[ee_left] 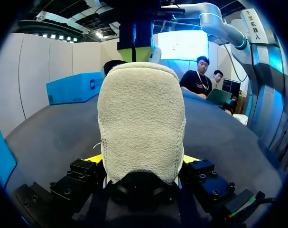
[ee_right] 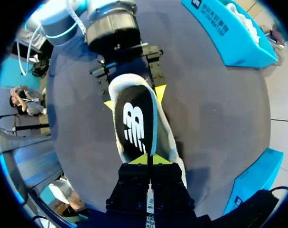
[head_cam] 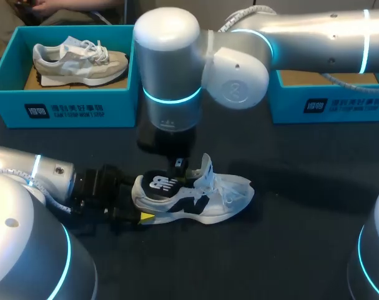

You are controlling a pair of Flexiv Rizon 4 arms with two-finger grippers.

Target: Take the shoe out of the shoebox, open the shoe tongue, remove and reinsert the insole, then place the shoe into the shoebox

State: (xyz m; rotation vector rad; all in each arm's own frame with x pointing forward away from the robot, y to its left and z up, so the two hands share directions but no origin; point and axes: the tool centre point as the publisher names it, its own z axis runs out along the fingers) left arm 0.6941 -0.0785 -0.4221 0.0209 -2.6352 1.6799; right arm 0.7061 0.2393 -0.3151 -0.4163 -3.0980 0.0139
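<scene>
The left gripper (ee_left: 143, 159) is clamping the heel of the white shoe (head_cam: 201, 200) from both sides, the shoe sitting upright on the dark table (head_cam: 301, 187). The right gripper (ee_right: 148, 159), hanging over the shoe's opening, is pinching the edge of the black insole (ee_right: 134, 126) that is lying inside. Well behind, a blue shoebox (head_cam: 64, 106) is holding a second shoe (head_cam: 77, 59).

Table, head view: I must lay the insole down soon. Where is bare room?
Bare: the dark tabletop right of the white shoe, up to the right shoebox, and the strip in front of the shoe. Crowded: the heel, clamped by the left gripper, and the opening, where the right gripper pinches the insole.
</scene>
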